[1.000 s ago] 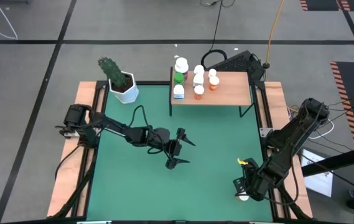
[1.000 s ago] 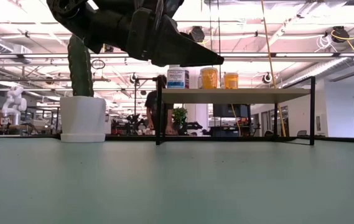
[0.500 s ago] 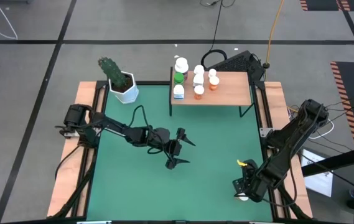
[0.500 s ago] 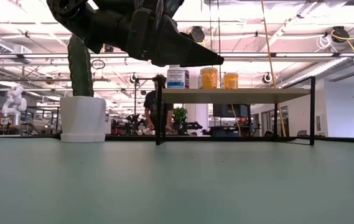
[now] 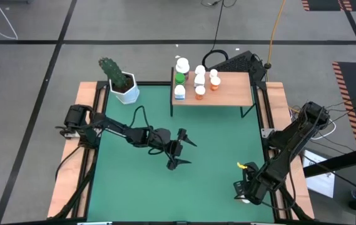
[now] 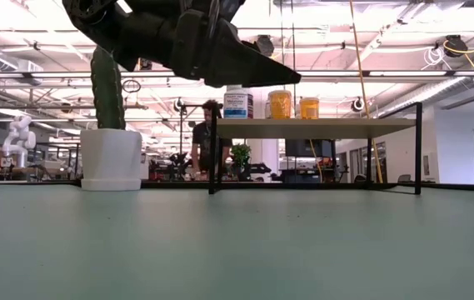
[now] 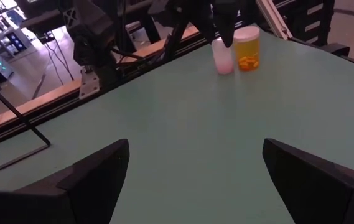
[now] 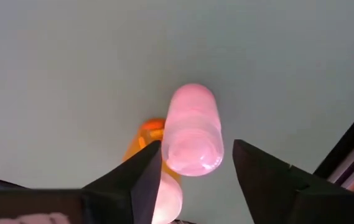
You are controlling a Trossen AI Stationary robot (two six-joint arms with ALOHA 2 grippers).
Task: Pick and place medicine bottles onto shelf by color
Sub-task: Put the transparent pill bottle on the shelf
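Note:
My right gripper (image 5: 245, 190) hangs open near the mat's right near corner. In the right wrist view its fingers (image 8: 195, 149) stand on either side of a pink bottle (image 8: 192, 127). That bottle stands upright on the mat beside an orange bottle (image 8: 144, 142). The left wrist view shows the same pair, pink (image 7: 223, 57) and orange (image 7: 247, 50). My left gripper (image 5: 181, 151) waits open above the mat's middle. The shelf (image 5: 228, 90) stands at the far edge. It carries several bottles: green (image 5: 179, 78), blue-labelled (image 6: 238, 104) and orange (image 6: 280, 104). My right gripper straddles the pink bottle's cap end (image 8: 192, 152) from above, pointing down. A gap shows beside one finger (image 8: 260, 171). I cannot tell whether the other finger (image 8: 142, 171) touches the bottle. The bottle stands upright on the mat.
A white pot with a cactus (image 5: 123, 84) stands at the mat's far left corner. Wooden strips (image 5: 71, 169) edge the green mat (image 5: 215, 144). Bare mat lies between the two arms. A person (image 6: 207, 137) stands in the room beyond the shelf.
My right arm has crept a little toward the table's near edge over the two bottles. Its fingers stay apart.

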